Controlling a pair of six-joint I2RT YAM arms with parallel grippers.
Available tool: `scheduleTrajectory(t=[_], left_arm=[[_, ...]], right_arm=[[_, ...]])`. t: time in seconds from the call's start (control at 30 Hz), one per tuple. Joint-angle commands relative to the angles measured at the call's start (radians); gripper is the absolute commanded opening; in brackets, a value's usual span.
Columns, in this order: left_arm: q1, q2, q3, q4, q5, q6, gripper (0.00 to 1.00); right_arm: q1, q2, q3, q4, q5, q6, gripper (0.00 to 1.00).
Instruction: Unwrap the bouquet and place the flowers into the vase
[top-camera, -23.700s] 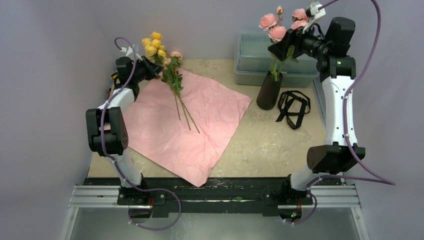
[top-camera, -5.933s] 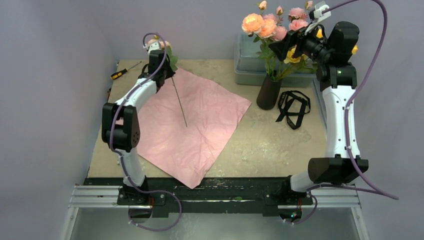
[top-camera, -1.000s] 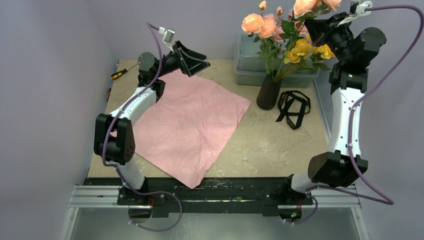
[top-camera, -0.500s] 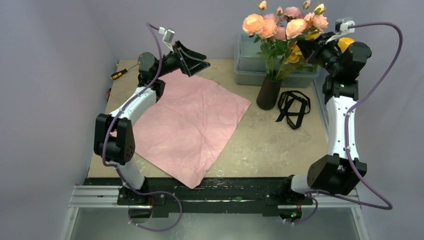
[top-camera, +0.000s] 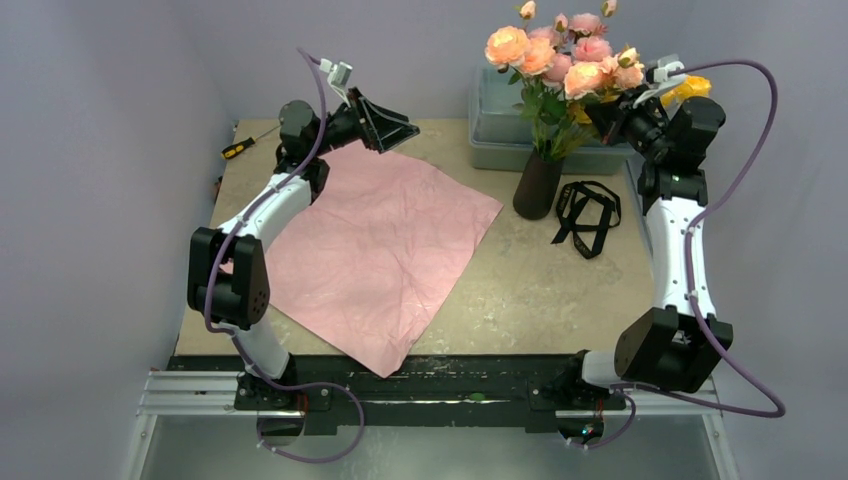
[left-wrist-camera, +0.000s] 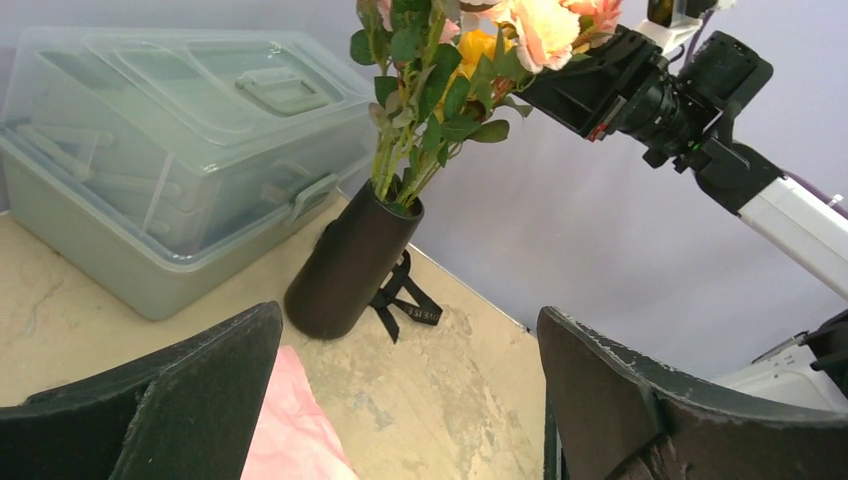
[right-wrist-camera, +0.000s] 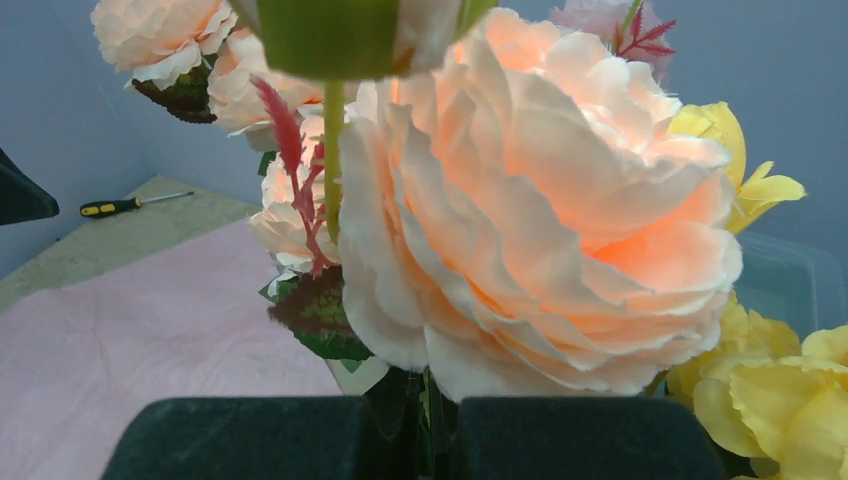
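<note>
Right end effector (top-camera: 610, 108) (right-wrist-camera: 405, 440): pads together, clamped low on a large peach-pink artificial rose (right-wrist-camera: 520, 220), just under the bloom, held high among the other heads. Around it, the bunch of peach-pink and yellow artificial flowers with green leaves (top-camera: 548, 62) (left-wrist-camera: 430, 70) stands with its stems down in the plain dark cylindrical vase (top-camera: 537, 185) (left-wrist-camera: 350, 265). The vase is upright on the beige counter (top-camera: 530, 290), just in front of the translucent grey-green lidded plastic box (top-camera: 500, 112) (left-wrist-camera: 170, 150). A loose tangle of black ribbon (top-camera: 588, 212) (left-wrist-camera: 405, 295) lies beside the vase base. Left end effector (top-camera: 392, 125) (left-wrist-camera: 405, 320): fingers wide apart, nothing between them, raised above the far left part of the counter and facing the vase. Below it the sheet of pale pink wrapping paper (top-camera: 370, 250) (left-wrist-camera: 290, 430) (right-wrist-camera: 120, 340) lies spread flat, creased. A yellow-and-black-handled screwdriver (top-camera: 245, 145) (right-wrist-camera: 125, 206) rests at the far left corner, off the paper.
</note>
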Motion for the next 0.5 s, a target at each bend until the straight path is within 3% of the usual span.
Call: scheduleTrajectory(t=[0.0, 0.13, 0.37, 0.47], left_arm=[[0.009, -0.026, 0.000, -0.059, -0.033, 0.081, 1.00], [0.011, -0.034, 0.004, -0.140, -0.064, 0.139, 1.00], [0.038, -0.034, -0.001, -0.227, -0.116, 0.163, 1.00], [0.060, -0.032, -0.001, -0.286, -0.137, 0.176, 1.00]], right_arm=[[0.014, -0.007, -0.048, -0.132, -0.017, -0.105, 0.00], [0.018, -0.011, -0.042, -0.151, -0.041, -0.112, 0.11], [0.020, -0.033, -0.008, -0.168, -0.050, -0.076, 0.54], [0.019, -0.047, -0.007, -0.144, -0.068, -0.017, 0.64]])
